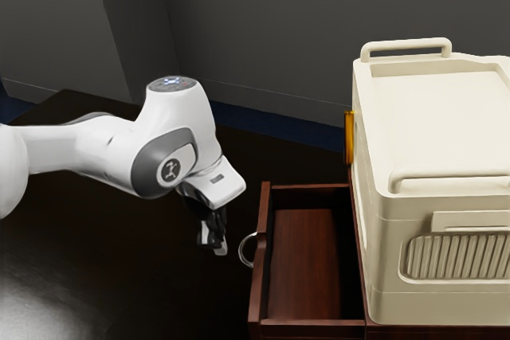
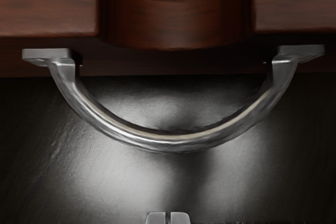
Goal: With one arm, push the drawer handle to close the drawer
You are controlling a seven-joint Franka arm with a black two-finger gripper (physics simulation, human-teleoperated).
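Tool (image 2: 168,217) nearest the wrist camera, clenched with nothing between its fingertips. Handle (image 2: 168,144) just ahead of the tool, apparently not touching; drawer (image 1: 259,276) stands open behind it. Step in hand, as judged: lining up before contact. Next move calls for a straight push, tool against handle, toward the cream case (image 1: 430,129) beyond. Count: one tool, one handle, one drawer, one case.

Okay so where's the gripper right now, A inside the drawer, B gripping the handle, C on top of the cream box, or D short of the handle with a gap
D: the gripper hangs short of the curved handle, with dark table showing between them in the exterior view.
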